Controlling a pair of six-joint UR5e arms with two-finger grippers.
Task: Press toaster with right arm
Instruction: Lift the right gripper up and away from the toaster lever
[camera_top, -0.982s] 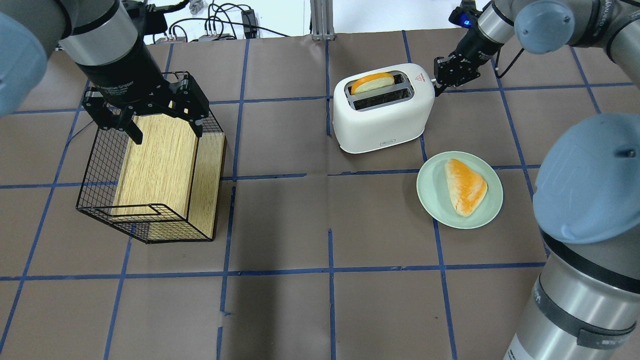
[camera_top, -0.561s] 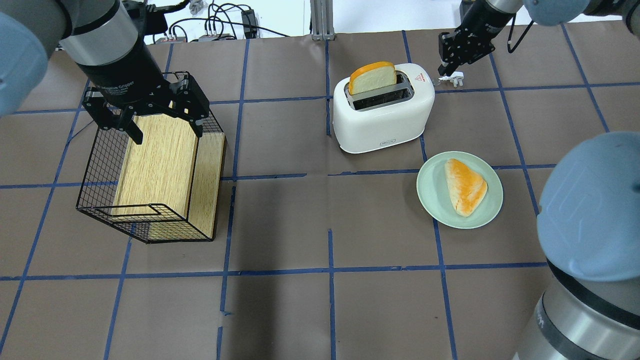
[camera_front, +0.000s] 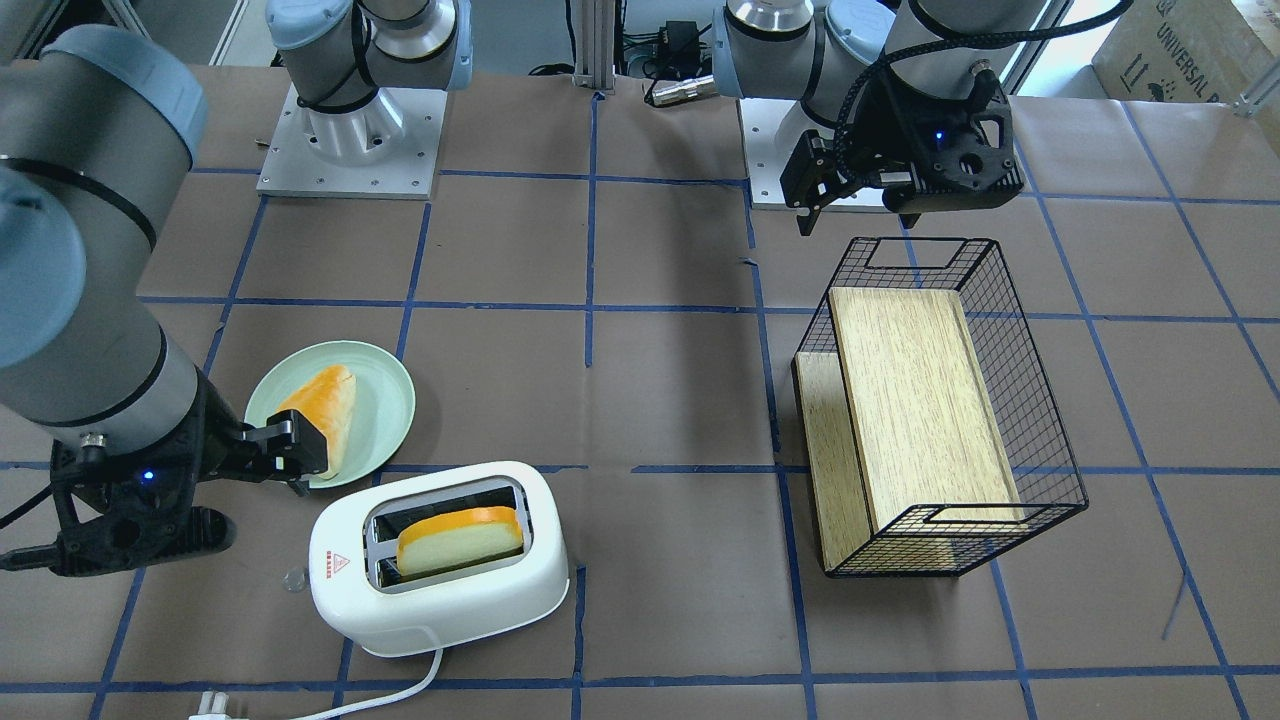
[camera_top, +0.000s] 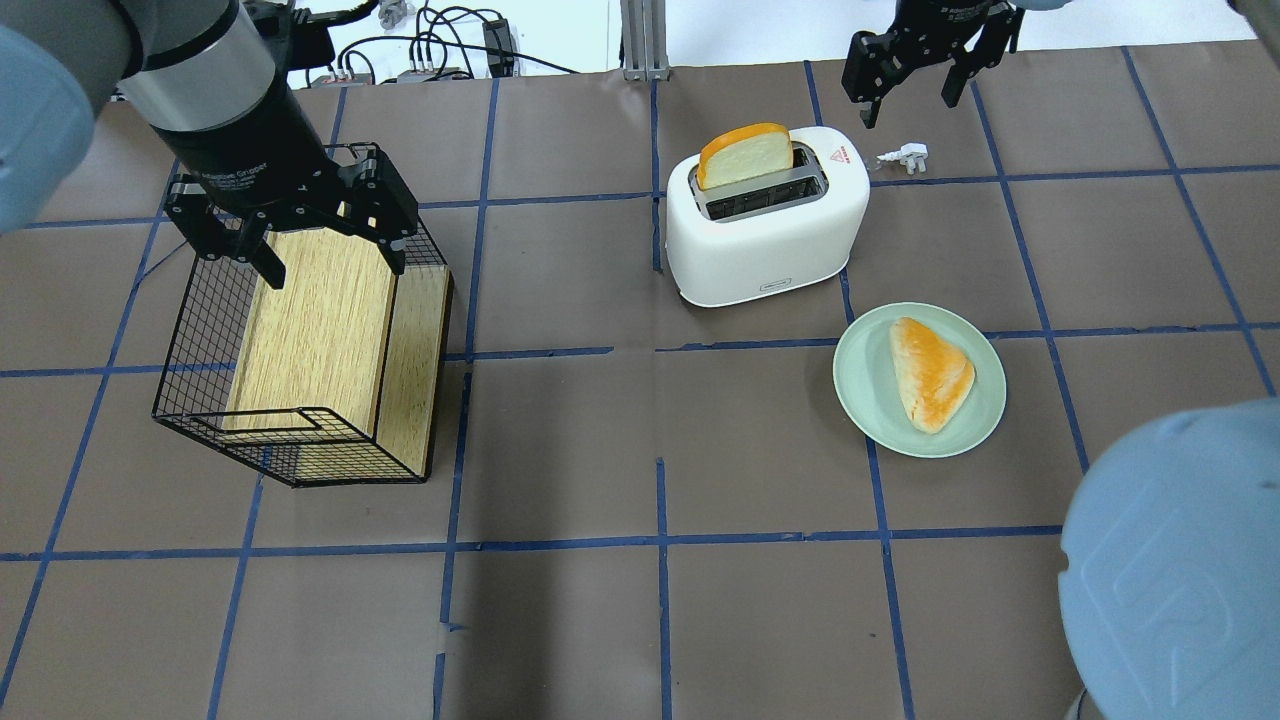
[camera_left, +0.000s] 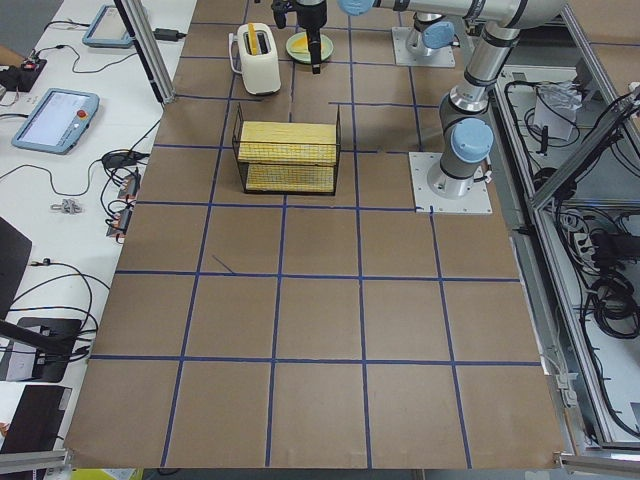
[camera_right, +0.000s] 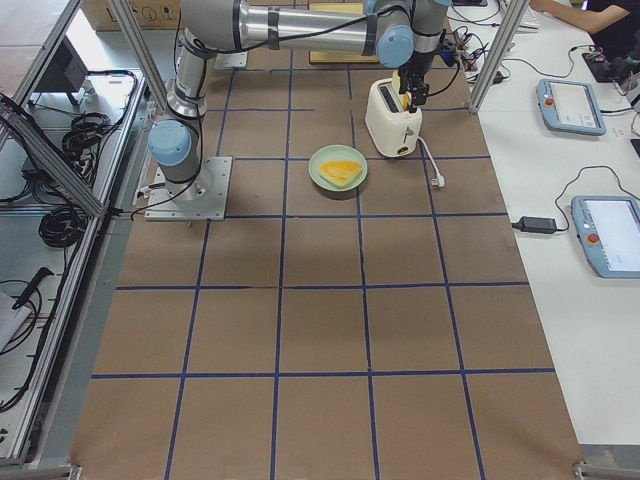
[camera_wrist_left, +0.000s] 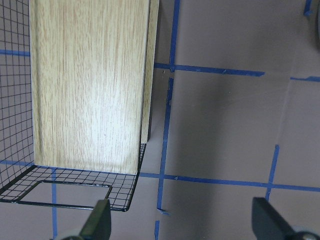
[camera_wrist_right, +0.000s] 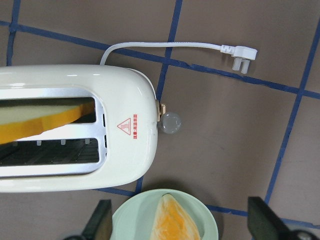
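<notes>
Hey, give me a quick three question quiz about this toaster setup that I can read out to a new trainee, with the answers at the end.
1. True or false: both slots of the toaster hold bread.
2. What lies on the green plate? A) a wedge of bread B) a fork C) nothing
3. Is the right hand open or shut?

Key:
1. False. Only one slot holds a slice; the other is empty.
2. A.
3. Open, with its fingers spread wide.
</notes>
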